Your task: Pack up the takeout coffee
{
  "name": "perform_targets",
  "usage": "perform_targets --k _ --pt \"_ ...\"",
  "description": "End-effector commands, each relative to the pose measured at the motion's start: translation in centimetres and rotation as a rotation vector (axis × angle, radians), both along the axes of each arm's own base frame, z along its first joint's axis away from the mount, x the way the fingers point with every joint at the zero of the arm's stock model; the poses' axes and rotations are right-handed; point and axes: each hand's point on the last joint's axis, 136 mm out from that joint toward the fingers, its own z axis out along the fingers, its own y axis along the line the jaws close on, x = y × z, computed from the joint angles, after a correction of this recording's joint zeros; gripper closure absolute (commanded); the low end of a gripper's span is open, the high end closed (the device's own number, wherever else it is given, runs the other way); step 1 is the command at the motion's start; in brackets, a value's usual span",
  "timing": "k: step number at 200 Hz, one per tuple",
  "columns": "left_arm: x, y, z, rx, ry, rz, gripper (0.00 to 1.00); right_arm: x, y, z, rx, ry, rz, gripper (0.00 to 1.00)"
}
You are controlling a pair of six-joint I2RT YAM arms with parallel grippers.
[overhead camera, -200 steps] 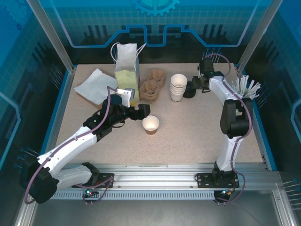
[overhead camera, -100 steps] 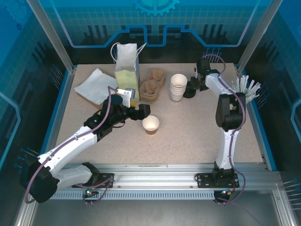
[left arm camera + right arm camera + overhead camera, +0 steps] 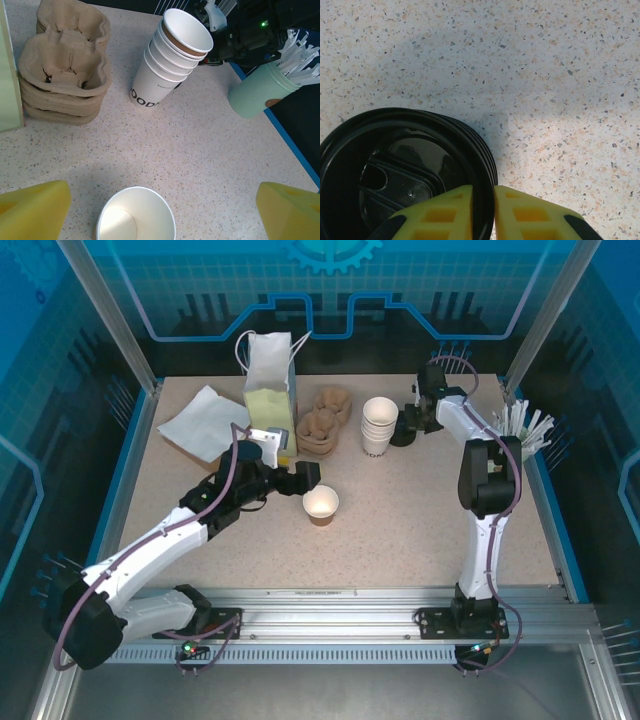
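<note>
The lidded takeout coffee is out of view. A lidless brown paper cup (image 3: 321,504) with a white inside (image 3: 135,216) stands mid-table. My left gripper (image 3: 303,475) hangs just behind and above it, open (image 3: 165,202), its yellow fingers wide on either side. At the back right a stack of black lids (image 3: 402,434) sits beside the white cups. My right gripper (image 3: 410,422) is still part open astride the rim of the top black lid (image 3: 395,165), one finger inside the rim and one outside.
A stack of white cups (image 3: 379,426) (image 3: 170,65) stands left of the lids. Pulp cup carriers (image 3: 322,423) and a paper bag (image 3: 270,390) stand at the back. Napkins (image 3: 203,420) lie far left. A teal holder of stirrers (image 3: 520,430) stands at the right edge.
My right arm swung its forearm and wrist a little left over the lid stack during the first half second, then held. The left arm and the cup have not moved.
</note>
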Motion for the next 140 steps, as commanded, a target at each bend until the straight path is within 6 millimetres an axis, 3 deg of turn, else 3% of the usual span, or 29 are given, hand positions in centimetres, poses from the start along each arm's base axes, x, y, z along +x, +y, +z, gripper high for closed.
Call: perform_targets --k 1,63,140 --pt "0.2 -0.4 0.5 -0.007 -0.026 -0.008 0.03 0.1 -0.5 0.5 0.005 0.007 0.003 0.84" --pt "0.2 -0.4 0.3 -0.004 -0.023 -0.007 0.03 -0.4 -0.7 2.6 -0.004 -0.021 0.008 0.85" --pt "0.4 -0.4 0.3 -0.003 -0.021 0.000 0.03 -0.7 -1.7 6.7 0.026 -0.085 -0.013 0.85"
